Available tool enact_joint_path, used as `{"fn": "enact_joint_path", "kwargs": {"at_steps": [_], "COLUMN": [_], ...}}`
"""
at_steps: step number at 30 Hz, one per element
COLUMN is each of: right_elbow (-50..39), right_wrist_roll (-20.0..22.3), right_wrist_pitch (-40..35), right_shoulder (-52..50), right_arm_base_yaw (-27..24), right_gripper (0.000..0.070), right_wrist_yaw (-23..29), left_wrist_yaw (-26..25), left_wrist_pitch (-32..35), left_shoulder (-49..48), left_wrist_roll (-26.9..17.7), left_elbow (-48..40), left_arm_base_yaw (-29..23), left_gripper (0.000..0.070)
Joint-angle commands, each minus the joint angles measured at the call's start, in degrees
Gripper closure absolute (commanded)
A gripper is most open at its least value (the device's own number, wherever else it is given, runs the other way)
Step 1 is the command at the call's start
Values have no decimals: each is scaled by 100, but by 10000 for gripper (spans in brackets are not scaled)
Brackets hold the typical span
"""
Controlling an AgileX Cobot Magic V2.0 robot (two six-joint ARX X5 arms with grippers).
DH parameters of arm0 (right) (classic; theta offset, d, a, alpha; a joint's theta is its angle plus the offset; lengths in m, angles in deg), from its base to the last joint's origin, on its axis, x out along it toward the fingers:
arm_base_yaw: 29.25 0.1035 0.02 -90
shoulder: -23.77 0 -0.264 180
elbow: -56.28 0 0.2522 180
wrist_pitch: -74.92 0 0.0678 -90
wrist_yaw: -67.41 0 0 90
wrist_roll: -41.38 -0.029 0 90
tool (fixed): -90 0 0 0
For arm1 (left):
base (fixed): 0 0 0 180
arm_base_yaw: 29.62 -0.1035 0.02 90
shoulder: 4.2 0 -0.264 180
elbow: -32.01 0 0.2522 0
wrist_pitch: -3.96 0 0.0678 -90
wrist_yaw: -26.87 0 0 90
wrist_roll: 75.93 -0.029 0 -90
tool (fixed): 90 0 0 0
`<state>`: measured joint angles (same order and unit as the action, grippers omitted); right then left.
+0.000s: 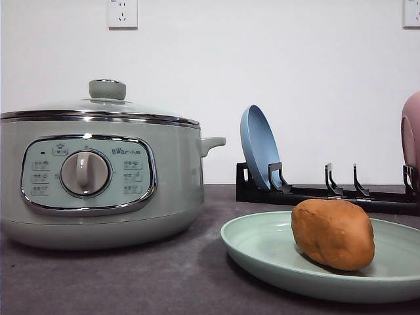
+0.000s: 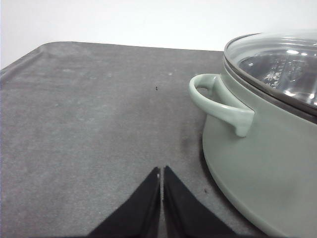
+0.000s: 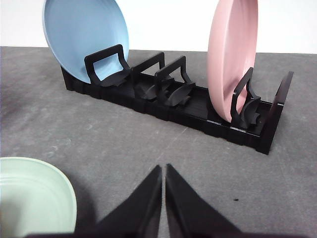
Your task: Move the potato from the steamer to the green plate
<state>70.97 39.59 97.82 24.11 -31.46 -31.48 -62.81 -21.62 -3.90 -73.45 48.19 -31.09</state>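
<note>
Beside the steamer (image 1: 98, 177), on dark grey matting (image 1: 131, 275) under a white wall (image 1: 275, 59), the potato (image 1: 333, 233) is sitting on the green plate (image 1: 262, 246); left gripper (image 2: 161, 171) and right gripper (image 3: 164, 168) are resting closed, empty.

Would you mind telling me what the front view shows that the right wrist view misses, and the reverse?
Front view alone: the lidded steamer and the potato resting on the green plate. Right wrist view alone: the right gripper, fingers together above the table, and most of the pink plate. Shared: blue plate, black rack, green plate.
</note>
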Motion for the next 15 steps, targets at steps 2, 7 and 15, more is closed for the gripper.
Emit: {"fn": "enact_joint_path", "kwargs": {"at_steps": [2,7,15], "right_elbow": [-28,-28,-28], "right_wrist_roll": [-59,-59,-59], "right_wrist_pitch": [-11,-11,-12], "right_shoulder": [-13,-13,-13], "right_arm_base_yaw": [-2,-2,-2], "right_gripper": [700,700,700], "right_wrist_yaw": [-1,-1,-1], "left_wrist_yaw": [15,15,15], "left_wrist_pitch": [-31,-31,-31], "left_shoulder": [-11,-11,-11], "left_wrist_roll": [15,15,15], "left_elbow": [-107,-107,-107], "left_arm_base_yaw": [0,0,0], "left_gripper": [700,700,700]}}
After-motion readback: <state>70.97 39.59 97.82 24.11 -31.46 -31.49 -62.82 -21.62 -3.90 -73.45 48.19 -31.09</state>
